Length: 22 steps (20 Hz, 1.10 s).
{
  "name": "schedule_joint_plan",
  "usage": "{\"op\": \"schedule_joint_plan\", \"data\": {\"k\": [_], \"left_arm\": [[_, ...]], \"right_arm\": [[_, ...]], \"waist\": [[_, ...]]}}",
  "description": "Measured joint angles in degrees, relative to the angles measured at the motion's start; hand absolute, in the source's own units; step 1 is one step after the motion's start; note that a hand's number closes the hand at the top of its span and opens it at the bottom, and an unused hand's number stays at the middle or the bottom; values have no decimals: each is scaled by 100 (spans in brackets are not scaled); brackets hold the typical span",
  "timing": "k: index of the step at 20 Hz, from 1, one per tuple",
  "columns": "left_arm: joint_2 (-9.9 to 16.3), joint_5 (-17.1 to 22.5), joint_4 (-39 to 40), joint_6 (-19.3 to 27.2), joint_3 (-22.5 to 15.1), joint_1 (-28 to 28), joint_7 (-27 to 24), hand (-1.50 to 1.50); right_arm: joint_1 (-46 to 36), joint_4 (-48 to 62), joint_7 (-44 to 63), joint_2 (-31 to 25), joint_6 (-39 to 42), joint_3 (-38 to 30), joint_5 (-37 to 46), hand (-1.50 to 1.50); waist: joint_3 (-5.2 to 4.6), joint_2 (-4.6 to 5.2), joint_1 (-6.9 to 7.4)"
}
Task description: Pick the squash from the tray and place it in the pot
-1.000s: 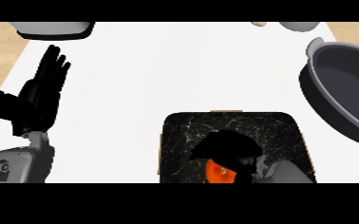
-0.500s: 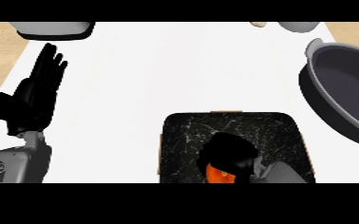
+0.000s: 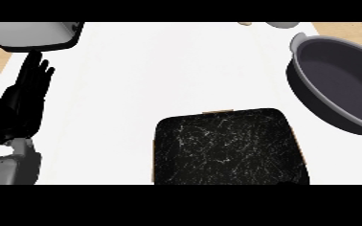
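Black speckled square tray [image 3: 230, 148] sits lower centre of frame, bare top to bottom. No squash visible on it or anywhere else on the white counter [image 3: 170, 67]. Can't tell where the squash is; it isn't in view.

Right hand isn't in view either, and neither is its forearm. So whether its fingers are wide, narrow or wrapped on something can't be told.

Left hand [image 3: 27, 98] shows at left edge of frame, black, fingers straight and pointing up, holding nothing. Resting, well apart from the tray and further still from the pot. Its grey forearm [image 3: 17, 165] comes in at lower left.

Dark grey round metal pot [image 3: 332, 84] sits at right edge, upper-right of the tray, partly cut off by the frame. Inside looks bare as far as can be seen. Pot's near rim lies just up and right of the tray's upper-right corner, near it but not touching.

Key relation: pot is on the right side of frame, so the right hand would be the nearer one for the drop, w/ the left hand far across the counter. Judgement only: since tray is bare and pot shows nothing in it, squash is probably off-frame below w/ the right hand, but pics don't confirm. Squash's long axis: can't tell.

Also in frame: grey rounded object [image 3: 35, 33] upper left, small pale bits along top edge right.
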Motion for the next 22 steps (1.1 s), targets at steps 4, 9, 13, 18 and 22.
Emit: {"op": "schedule_joint_plan", "data": {"k": [4, 9, 13, 18, 22], "left_arm": [[2, -26, -174, 33, -11, 97, 81, 0], [-27, -12, -277, 50, -1, 199, 107, 0], [-3, 21, -339, 29, 43, 254, 116, 0], [-3, 15, -344, -8, 6, 207, 112, 0], [19, 49, -265, -99, -16, 66, 104, 0]], "right_arm": [[1171, -214, -794, -943, -986, -685, -397, 150], [2196, -541, -1570, -1239, -1686, -1711, -1784, 150], [2698, -722, -2021, -1178, -1821, -2629, -3184, 150], [3072, -779, -2330, -1107, -1611, -3940, -4915, 150], [3150, -500, -2340, -1265, -1127, -5047, -6102, 150]], "waist": [[4, 9, -45], [-3, 18, -107], [-7, 21, -113], [-9, 47, -16], [-10, 77, 138]]}}
